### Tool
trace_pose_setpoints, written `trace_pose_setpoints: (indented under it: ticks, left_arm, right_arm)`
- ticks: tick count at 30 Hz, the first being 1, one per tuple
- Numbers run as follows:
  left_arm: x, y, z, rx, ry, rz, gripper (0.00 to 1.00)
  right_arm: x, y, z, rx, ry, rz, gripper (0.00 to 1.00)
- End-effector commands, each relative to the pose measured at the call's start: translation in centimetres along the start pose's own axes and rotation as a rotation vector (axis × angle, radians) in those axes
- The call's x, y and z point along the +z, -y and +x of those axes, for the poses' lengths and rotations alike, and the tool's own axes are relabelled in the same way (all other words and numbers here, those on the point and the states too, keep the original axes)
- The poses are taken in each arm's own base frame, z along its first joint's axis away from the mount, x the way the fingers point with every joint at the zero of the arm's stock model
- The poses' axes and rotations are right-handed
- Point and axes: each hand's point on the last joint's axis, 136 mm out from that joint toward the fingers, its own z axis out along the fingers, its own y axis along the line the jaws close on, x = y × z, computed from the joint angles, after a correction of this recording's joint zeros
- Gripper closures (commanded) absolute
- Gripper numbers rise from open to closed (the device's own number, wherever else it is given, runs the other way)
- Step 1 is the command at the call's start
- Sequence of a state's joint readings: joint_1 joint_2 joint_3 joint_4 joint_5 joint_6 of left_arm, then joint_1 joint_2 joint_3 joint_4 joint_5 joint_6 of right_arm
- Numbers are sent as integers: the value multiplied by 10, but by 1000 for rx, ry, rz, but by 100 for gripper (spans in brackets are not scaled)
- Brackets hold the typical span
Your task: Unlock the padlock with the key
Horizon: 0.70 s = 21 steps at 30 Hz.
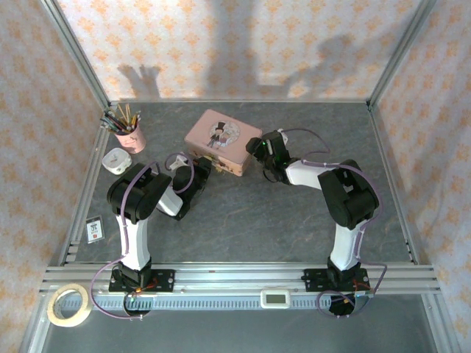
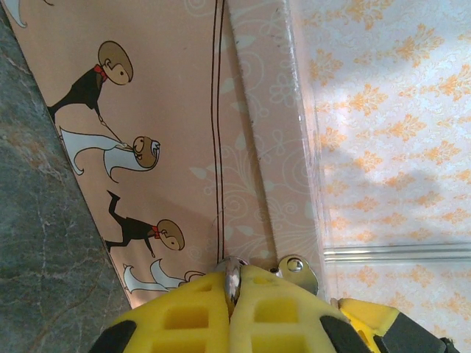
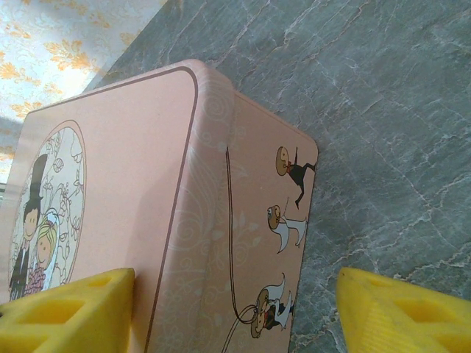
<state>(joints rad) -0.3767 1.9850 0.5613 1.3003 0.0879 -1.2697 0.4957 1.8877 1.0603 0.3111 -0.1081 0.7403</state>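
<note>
From the top view I have the grey stone-patterned table (image 1: 294,220) fenced by metal rails on every side. Open surface runs across the centre and lower right of the frame. The upper left is busier, with a pink cup of pencils (image 1: 129,134), a small white pot (image 1: 115,160) below it, and a card (image 1: 93,229) against the left rail. The card carries a square code, too small for me to read. A roll of tape (image 1: 68,305) lies at the lower left, outside the front rail. The pink tin (image 1: 221,136) sits at upper centre with both arms reaching to it. The left gripper (image 1: 200,169) is at its lower left side and the right gripper (image 1: 257,145) at its right corner. Only the left wrist view shows the left gripper (image 2: 235,290) pressed fully together. A thin silvery loop is nipped at its tips, just beside the tin's metal hasp (image 2: 296,266). As far as I can tell that loop is the shackle of the padlock (image 2: 232,268); its body is hidden. I cannot make out the key. In the right wrist view the right gripper (image 3: 235,294) stands wide apart, holding nothing, with the tin's corner between its yellow fingers (image 3: 73,312). That view also shows the lid's cartoon bride and groom and small figures along the side.
</note>
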Motion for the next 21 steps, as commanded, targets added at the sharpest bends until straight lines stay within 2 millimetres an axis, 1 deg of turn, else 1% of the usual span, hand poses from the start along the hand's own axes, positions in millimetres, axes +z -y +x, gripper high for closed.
trace_pose_setpoints:
  ticks: [1,7,11,15,21]
  left_arm:
    - [-1,-16,-16,35,58,-29,99]
    - [-3,-29,-11,84,34,-70,94]
    - [-7,-33,-18,20,56,-45,96]
    - [-11,-23,-32,-62,101,23,100]
    - [-13,-3,-47,-87,153,84,100]
  right_arm:
    - [4,40,1,-25,-3,150,31]
    - [4,37,-1,-38,-2,142,31]
    - [4,34,-2,-43,-1,133,31]
    - [5,35,-2,-47,-1,140,32]
    - [6,38,-1,-42,-4,153,32]
